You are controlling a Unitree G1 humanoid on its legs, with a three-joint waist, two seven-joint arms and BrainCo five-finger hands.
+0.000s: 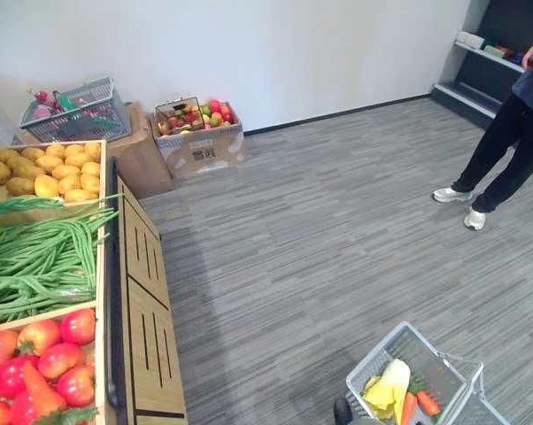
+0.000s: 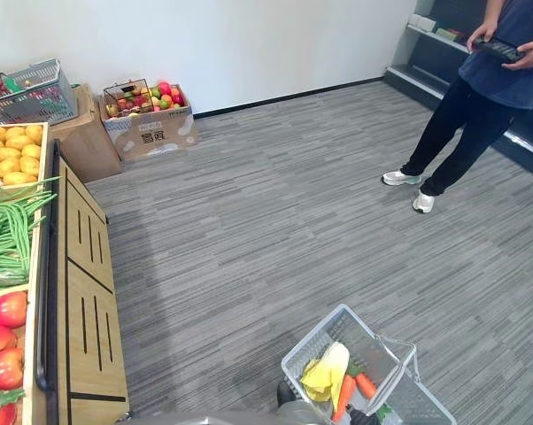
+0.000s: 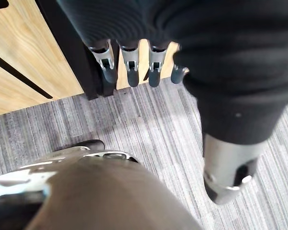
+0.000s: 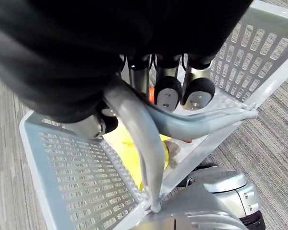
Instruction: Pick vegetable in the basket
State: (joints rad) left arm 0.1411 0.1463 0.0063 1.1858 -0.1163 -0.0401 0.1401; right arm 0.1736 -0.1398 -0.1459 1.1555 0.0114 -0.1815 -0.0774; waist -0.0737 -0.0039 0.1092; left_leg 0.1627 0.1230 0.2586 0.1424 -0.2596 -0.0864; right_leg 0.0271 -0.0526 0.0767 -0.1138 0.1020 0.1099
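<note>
At the lower right, the right hand (image 4: 169, 88) is curled round the handle (image 4: 149, 143) of the basket (image 4: 72, 167). Carrots (image 2: 346, 390) lie below its fingers (image 4: 197, 91), partly hidden. The left hand (image 3: 129, 67) hangs slack-fingered beside the wooden stand (image 3: 29, 62). Green beans (image 1: 36, 257) lie farther off.

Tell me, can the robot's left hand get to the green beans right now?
Probably yes. The left hand is open and holds nothing, hanging low beside the stand. The beans lie uncovered on top, on that side, so it would need to lift first. The right hand holds the basket.
</note>
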